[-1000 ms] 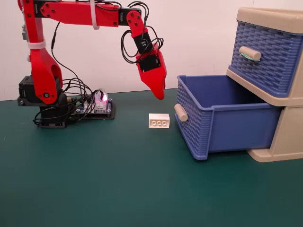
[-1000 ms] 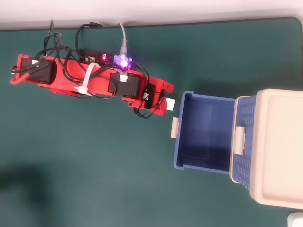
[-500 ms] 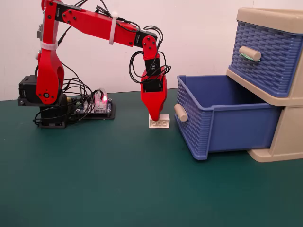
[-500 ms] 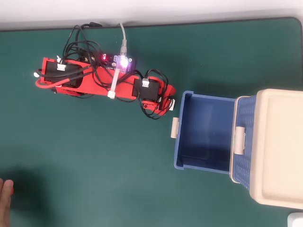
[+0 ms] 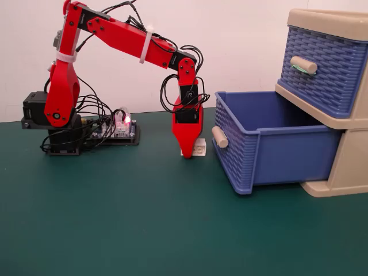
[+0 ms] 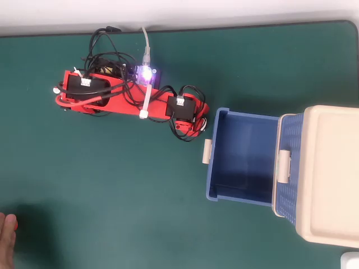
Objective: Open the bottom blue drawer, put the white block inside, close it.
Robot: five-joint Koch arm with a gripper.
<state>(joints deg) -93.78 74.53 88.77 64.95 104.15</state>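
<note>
While the red arm reaches down at centre frame in the fixed view, its tool point(image 5: 188, 153) stands tip-down on the green bench point(image 5: 144, 224), directly in front of the white block point(image 5: 199, 148). Block sits on the bench just left of the bottom blue drawer point(image 5: 276, 144); only its right portion shows past the red finger. One tip visible in the fixed view, and the overhead view has the wrist covering much of the tool, but it is partly open, not closed on the block.

Drawer is pulled well out of the beige cabinet point(image 5: 351, 167), interior looks empty in the overhead view, beige peg handle point(image 5: 219, 137) pointing toward the tool and near it. Upper blue drawer point(image 5: 325, 66) is pushed in, handle with green smear.

Left of frame: arm base point(image 5: 49, 123) with loose black cables, and a controller board point(image 5: 118, 131) with lit pink LED. Lower-left corner of the overhead view: edge of a person's hand point(image 6: 7, 241), well apart from the arm.
</note>
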